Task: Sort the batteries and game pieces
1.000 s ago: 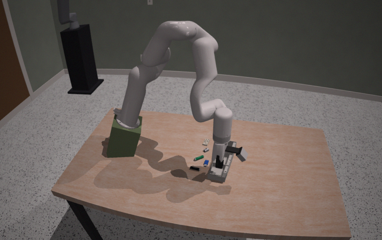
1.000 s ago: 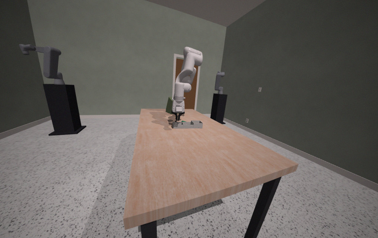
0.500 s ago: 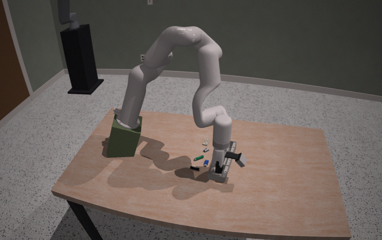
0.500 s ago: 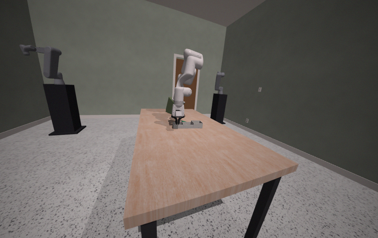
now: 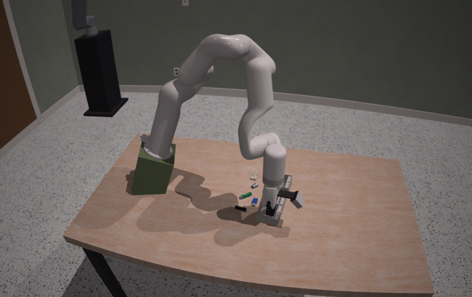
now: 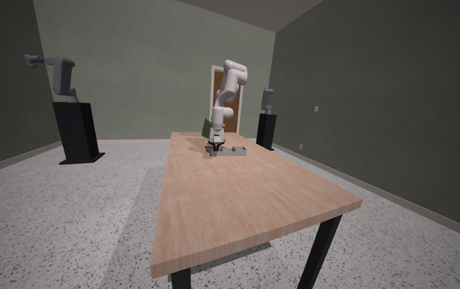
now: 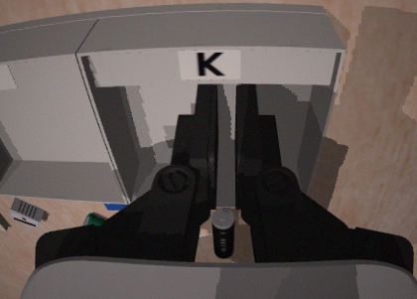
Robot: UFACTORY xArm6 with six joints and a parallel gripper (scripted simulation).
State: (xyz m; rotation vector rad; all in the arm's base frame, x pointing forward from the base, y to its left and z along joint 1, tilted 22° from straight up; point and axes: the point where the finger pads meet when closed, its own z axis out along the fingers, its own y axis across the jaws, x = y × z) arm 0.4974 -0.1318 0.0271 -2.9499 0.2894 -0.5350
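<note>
My gripper [image 5: 270,213] [image 6: 217,150] [image 7: 226,109] is down at the bin marked K [image 5: 267,219] [image 6: 220,154] [image 7: 223,31]. Its fingers are nearly shut, with a narrow gap and nothing seen in it. The bin marked T [image 6: 229,153] [image 7: 60,179] adjoins K. A black battery [image 5: 240,208] [image 7: 223,235] lies on the table outside K. A green battery [image 5: 245,195] [image 7: 92,220] lies farther along; the fingers partly hide it in the wrist view. A white domino [image 5: 254,175] lies flat on the table. My fingers hide part of the inside of K.
A blue USB stick [image 5: 254,201] [image 7: 116,207] lies close to the bins, between the batteries and the bin wall. A small grey and white piece [image 5: 254,185] [image 7: 26,213] lies between the green battery and the domino. A third bin [image 6: 239,152] stands beyond T.
</note>
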